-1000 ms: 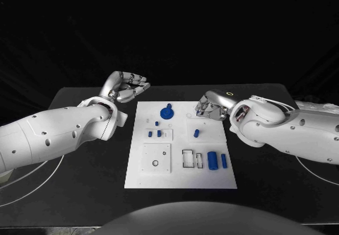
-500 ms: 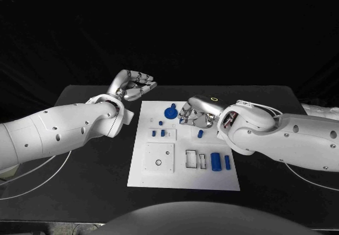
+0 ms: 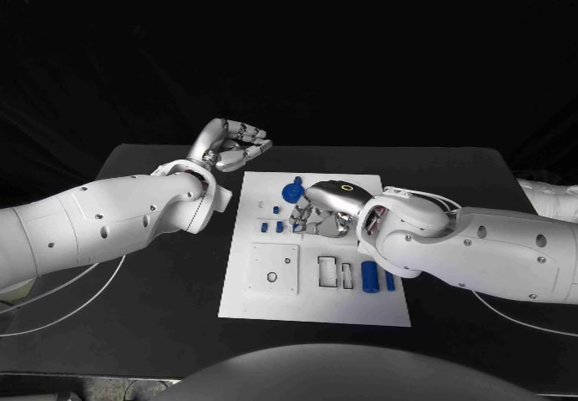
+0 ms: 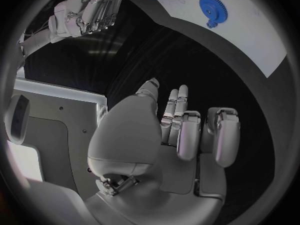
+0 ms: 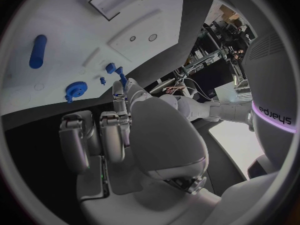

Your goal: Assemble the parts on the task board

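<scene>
The white task board (image 3: 313, 305) lies in the middle of the black table. On its far part sits a blue gear (image 3: 291, 190), also in the wrist views (image 4: 211, 7) (image 5: 75, 90). Two small blue parts (image 3: 272, 226) stand left of centre, and two blue cylinders (image 3: 376, 276) lie at the right. My right hand (image 3: 323, 207) hovers over the board's upper middle with fingers curled and a small blue peg in them. A blue peg (image 5: 37, 51) lies on the board beyond it. My left hand (image 3: 235, 144) is raised off the board's far left corner, fingers curled on nothing.
Recessed white frames (image 3: 272, 269) and a rectangular slot (image 3: 329, 271) mark the board's near half. Bare black table (image 3: 144, 309) runs along both sides of the board. My right forearm (image 3: 482, 251) lies across the table's right side, and my left forearm (image 3: 109, 217) across its left.
My right hand has moved left from the board's far right edge to over its upper middle, covering the blue peg in the head view. My left hand has hardly moved.
</scene>
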`<action>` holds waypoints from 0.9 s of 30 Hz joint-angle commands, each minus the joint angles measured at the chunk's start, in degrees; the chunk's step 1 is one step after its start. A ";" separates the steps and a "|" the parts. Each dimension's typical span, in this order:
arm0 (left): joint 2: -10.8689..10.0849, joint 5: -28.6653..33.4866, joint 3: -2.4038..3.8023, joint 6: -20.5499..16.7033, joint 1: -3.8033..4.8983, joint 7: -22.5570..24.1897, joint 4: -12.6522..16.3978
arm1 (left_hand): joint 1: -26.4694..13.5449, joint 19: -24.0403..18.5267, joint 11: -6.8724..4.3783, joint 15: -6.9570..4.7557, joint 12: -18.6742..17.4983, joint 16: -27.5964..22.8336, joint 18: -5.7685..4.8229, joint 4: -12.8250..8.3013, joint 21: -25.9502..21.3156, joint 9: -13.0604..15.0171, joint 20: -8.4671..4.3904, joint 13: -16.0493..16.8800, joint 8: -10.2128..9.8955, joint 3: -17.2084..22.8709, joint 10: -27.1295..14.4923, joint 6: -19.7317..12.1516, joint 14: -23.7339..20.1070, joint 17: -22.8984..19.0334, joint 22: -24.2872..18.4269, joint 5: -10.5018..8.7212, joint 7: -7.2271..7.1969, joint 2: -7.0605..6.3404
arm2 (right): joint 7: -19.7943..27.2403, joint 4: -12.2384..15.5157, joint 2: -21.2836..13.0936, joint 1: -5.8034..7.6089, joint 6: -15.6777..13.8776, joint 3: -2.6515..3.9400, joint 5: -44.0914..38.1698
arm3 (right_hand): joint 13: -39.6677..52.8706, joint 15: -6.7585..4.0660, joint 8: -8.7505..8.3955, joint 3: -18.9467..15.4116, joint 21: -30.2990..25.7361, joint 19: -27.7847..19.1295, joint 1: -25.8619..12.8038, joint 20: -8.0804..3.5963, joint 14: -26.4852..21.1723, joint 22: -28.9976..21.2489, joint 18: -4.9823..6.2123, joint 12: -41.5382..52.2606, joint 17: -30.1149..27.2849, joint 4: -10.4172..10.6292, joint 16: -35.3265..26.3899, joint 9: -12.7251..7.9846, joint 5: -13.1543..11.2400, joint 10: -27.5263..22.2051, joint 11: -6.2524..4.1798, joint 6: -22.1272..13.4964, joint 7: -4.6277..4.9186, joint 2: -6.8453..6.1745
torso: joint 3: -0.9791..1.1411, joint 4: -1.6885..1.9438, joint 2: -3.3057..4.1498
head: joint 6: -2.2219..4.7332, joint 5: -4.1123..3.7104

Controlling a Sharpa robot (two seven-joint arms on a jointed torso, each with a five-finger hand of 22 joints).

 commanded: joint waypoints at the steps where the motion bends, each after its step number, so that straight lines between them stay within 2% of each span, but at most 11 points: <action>1: 0.12 0.20 0.07 0.91 0.02 0.67 0.13 | -0.09 5.92 -0.12 -0.48 -0.22 0.04 -0.86 -0.01 0.14 -0.07 -0.15 0.00 -0.32 -0.45 0.38 0.31 3.91 9.91 15.10 0.19 0.11 0.55 | 2.58 -0.46 0.43 -0.65 3.56 -0.01 -2.03 | -0.03 0.44 0.06 0.35 0.26 5.99 0.51 0.41 6.19 15.06 -0.80 -0.34 15.10 -0.04 0.23 0.07 0.15 0.09 0.36 -0.11 0.29 -0.25 | 0.05 -0.08 0.02 | 0.00 0.24; 5: 0.08 0.20 0.07 0.94 0.02 0.68 0.13 | -0.09 5.92 -0.12 -0.48 -0.22 0.04 -0.86 -0.01 0.14 -0.07 -0.15 0.00 -0.32 -0.45 0.38 0.31 3.91 9.91 15.10 0.19 0.11 0.55 | 3.15 -1.04 0.99 -1.47 4.58 -0.03 -2.53 | -0.03 0.45 0.04 0.35 0.26 5.99 0.48 0.42 6.19 15.06 -0.80 -0.36 15.10 -0.02 0.23 0.07 0.15 0.08 0.37 -0.13 0.29 -0.27 | 0.09 -0.17 0.07 | 0.00 0.07; 7: 0.10 0.20 0.07 0.93 0.02 0.70 0.10 | -0.09 5.92 -0.12 -0.48 -0.22 0.04 -0.86 -0.01 0.14 -0.07 -0.15 0.00 -0.33 -0.46 0.38 0.31 3.92 9.91 15.10 0.19 0.11 0.56 | 3.34 -1.35 1.27 -1.89 4.84 -0.03 -2.52 | -0.03 0.45 0.03 0.35 0.26 5.99 0.48 0.42 6.19 15.06 -0.80 -0.37 15.10 -0.02 0.23 0.07 0.15 0.08 0.37 -0.14 0.29 -0.27 | 0.07 -0.04 0.06 | 0.00 -0.09; 11: 0.09 0.20 0.07 0.89 0.02 0.79 0.15 | -0.03 5.92 -0.12 -0.48 -0.23 0.06 -0.86 -0.01 0.14 -0.09 -0.15 0.00 -0.39 -0.49 0.39 0.25 3.93 9.94 15.10 0.20 0.12 0.63 | 3.65 -1.93 1.80 -2.75 4.85 -0.04 -2.24 | -0.03 0.47 0.01 0.36 0.26 5.99 0.43 0.44 6.19 15.06 -0.80 -0.40 15.10 0.00 0.23 0.06 0.14 0.06 0.39 -0.15 0.30 -0.30 | 0.15 -0.06 0.11 | 0.00 0.07; 14: 0.06 0.20 0.07 0.89 0.02 0.81 0.20 | -0.03 5.92 -0.12 -0.48 -0.23 0.06 -0.86 -0.01 0.14 -0.09 -0.15 0.00 -0.39 -0.49 0.39 0.25 3.93 9.94 15.10 0.20 0.12 0.63 | 3.74 -2.31 2.11 -3.25 4.90 -0.04 -1.94 | -0.03 0.47 0.01 0.36 0.26 5.99 0.43 0.44 6.19 15.06 -0.80 -0.40 15.10 0.00 0.23 0.06 0.14 0.06 0.39 -0.15 0.30 -0.30 | 0.14 -0.01 0.11 | 0.00 -0.05; 21: -0.09 0.19 0.07 0.76 0.02 0.77 0.23 | -0.03 5.92 -0.12 -0.48 -0.23 0.06 -0.86 -0.01 0.14 -0.09 -0.15 0.00 -0.39 -0.49 0.39 0.25 3.93 9.94 15.10 0.20 0.12 0.63 | 3.82 -3.04 2.76 -4.01 5.30 -0.05 -1.21 | -0.03 0.47 0.01 0.36 0.26 5.99 0.43 0.44 6.19 15.06 -0.80 -0.40 15.10 0.00 0.23 0.06 0.14 0.06 0.39 -0.15 0.30 -0.30 | 0.08 -0.09 0.03 | 0.00 -0.05; 27: -0.13 0.19 0.07 0.79 0.03 0.73 0.21 | -0.03 5.92 -0.12 -0.48 -0.23 0.06 -0.86 -0.01 0.14 -0.09 -0.15 0.00 -0.39 -0.49 0.39 0.25 3.93 9.94 15.10 0.20 0.12 0.63 | 3.66 -3.45 3.36 -4.36 5.89 -0.05 -0.91 | -0.03 0.48 -0.01 0.38 0.26 5.99 0.42 0.45 6.19 15.06 -0.80 -0.43 15.10 0.01 0.23 0.06 0.15 0.05 0.39 -0.16 0.32 -0.31 | 0.06 0.02 0.03 | 0.00 -0.38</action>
